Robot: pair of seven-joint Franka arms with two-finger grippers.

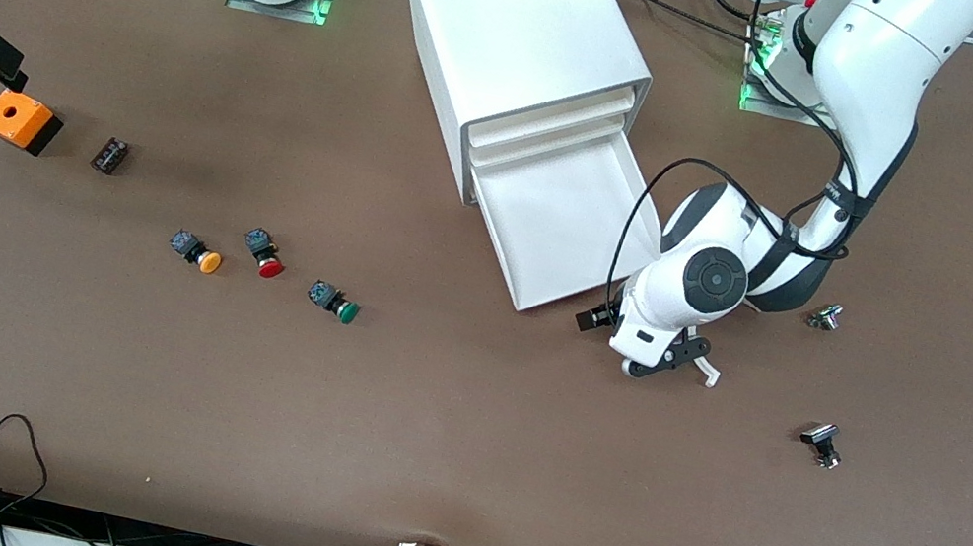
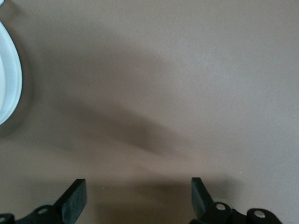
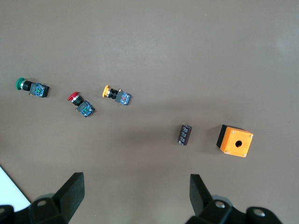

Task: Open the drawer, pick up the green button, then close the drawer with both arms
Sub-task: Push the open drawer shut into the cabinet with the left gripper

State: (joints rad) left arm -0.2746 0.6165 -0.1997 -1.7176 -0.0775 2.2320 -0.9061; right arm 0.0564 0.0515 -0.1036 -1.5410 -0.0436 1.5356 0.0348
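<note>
The white cabinet point(image 1: 510, 27) stands in the middle of the table. Its lower drawer point(image 1: 557, 215) is pulled out toward the front camera, and its inside looks bare. The green-capped button point(image 1: 334, 300) lies on the table, beside the red-capped one and toward the right arm's end from the drawer; it also shows in the right wrist view point(image 3: 32, 87). My left gripper point(image 1: 670, 369) is open and empty, low over the table by the drawer's front corner; its wrist view point(image 2: 138, 196) shows bare table. My right gripper point(image 3: 136, 196) is open and empty, high above the table, at the left edge of the front view.
A red-capped button point(image 1: 265, 254) and an orange-capped button point(image 1: 197, 252) lie beside the green one. An orange box point(image 1: 20, 121) and a small black block point(image 1: 110, 155) lie toward the right arm's end. Two small metal parts point(image 1: 824, 317) point(image 1: 822, 443) lie near the left gripper.
</note>
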